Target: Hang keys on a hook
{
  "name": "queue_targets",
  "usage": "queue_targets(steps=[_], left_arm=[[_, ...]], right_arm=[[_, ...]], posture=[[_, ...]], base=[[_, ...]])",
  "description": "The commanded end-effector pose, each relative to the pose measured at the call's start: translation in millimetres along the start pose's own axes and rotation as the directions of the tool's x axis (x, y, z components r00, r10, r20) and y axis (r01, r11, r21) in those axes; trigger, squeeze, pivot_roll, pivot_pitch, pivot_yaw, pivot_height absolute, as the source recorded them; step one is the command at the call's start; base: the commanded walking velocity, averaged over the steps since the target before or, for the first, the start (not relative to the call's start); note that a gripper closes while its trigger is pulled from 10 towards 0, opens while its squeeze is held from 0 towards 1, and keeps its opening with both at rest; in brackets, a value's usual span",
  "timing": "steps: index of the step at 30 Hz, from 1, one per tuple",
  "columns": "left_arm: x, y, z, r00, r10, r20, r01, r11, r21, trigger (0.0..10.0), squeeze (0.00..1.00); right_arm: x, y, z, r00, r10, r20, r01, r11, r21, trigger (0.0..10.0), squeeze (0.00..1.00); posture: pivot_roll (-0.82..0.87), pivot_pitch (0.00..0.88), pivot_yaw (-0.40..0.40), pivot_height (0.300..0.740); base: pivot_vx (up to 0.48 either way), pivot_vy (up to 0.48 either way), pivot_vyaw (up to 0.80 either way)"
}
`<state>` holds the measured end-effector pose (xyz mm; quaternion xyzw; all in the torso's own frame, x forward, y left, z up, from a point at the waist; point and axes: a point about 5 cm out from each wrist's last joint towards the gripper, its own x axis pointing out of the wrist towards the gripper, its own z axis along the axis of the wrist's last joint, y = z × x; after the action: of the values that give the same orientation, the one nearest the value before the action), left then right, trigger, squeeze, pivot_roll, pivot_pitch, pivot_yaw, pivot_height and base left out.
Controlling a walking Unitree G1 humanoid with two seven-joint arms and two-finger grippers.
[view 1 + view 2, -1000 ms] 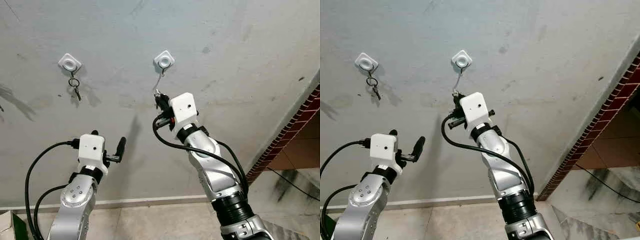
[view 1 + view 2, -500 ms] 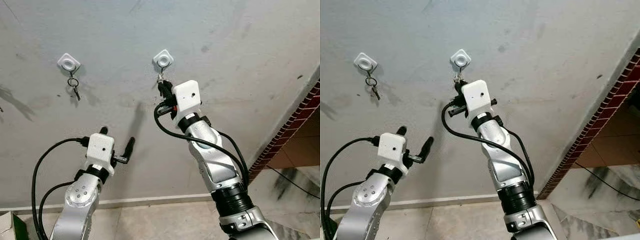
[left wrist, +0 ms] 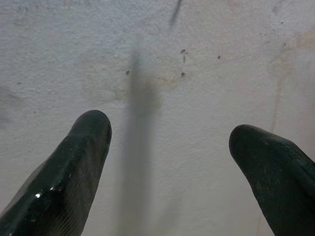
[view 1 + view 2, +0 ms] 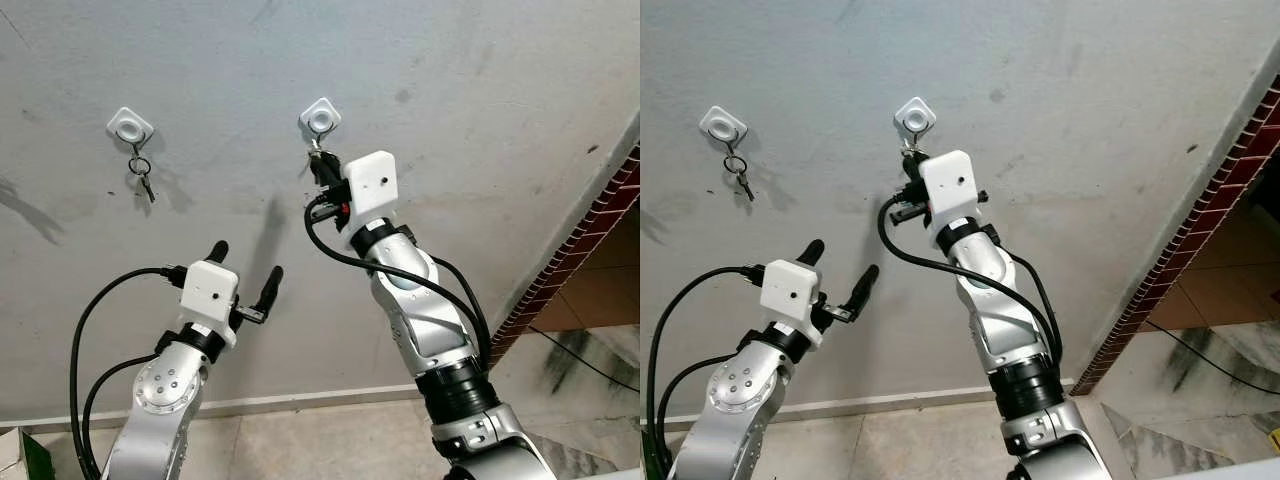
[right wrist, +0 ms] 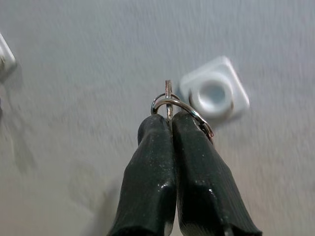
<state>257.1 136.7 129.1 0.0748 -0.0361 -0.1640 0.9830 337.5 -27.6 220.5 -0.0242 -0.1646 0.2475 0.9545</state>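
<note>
My right gripper (image 5: 170, 125), fingers clamped on the keys (image 5: 170, 101), has risen just under the wall hook (image 4: 320, 119); my left gripper (image 4: 245, 270), fingers apart, has lifted too.

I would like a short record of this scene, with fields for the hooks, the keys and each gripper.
left hook: white hook on the grey wall, with a key set hanging from it
right hook: white hook, nothing seen hanging on it
held keys: key ring pinched just below the right hook
right gripper: shut on the key ring, raised to the right hook
left gripper: open, holding nothing, lower on the wall
</note>
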Motion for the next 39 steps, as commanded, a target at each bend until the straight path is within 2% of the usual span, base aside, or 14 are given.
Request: queue_targets(steps=[1,6,20,32,39], left_arm=[[1.7,-2.1,2.5,1.0,-0.007,0.011,0.007,1.0,0.01,10.0,0.0],[0.9,-3.0,0.9,1.0,-0.001,0.004,0.001,1.0,0.002,10.0,0.0],[0.6,-3.8,-0.8,1.0,0.0,-0.004,0.0,1.0,-0.012,10.0,0.0],[0.3,-4.2,-0.5,1.0,-0.004,-0.003,0.004,1.0,-0.014,10.0,0.0],[1.2,-6.0,1.1,1.0,-0.015,0.003,0.015,1.0,-0.019,10.0,0.0]], right_arm=[[5.5,-0.2,5.3,1.0,0.002,0.021,-0.002,1.0,0.009,10.0,0.0],[14.6,2.7,10.2,0.999,-0.004,0.04,0.004,1.0,0.017,10.0,0.0],[21.5,6.4,4.1,1.0,0.005,0.007,-0.005,0.998,0.06,10.0,0.0],[37.4,1.6,22.8,0.997,-0.009,0.082,0.002,0.996,0.092,10.0,0.0],[40.0,-1.9,19.6,0.997,-0.018,0.08,0.011,0.996,0.093,10.0,0.0]], posture=[[0.12,0.0,-0.012,0.74],[0.13,0.0,-0.015,0.74],[0.12,0.0,-0.012,0.74],[0.13,0.0,-0.016,0.74],[0.13,0.0,-0.016,0.74]], base=[[0.0,0.0,0.0],[0.0,0.0,0.0],[0.0,0.0,0.0],[0.0,0.0,0.0],[0.0,0.0,0.0]])
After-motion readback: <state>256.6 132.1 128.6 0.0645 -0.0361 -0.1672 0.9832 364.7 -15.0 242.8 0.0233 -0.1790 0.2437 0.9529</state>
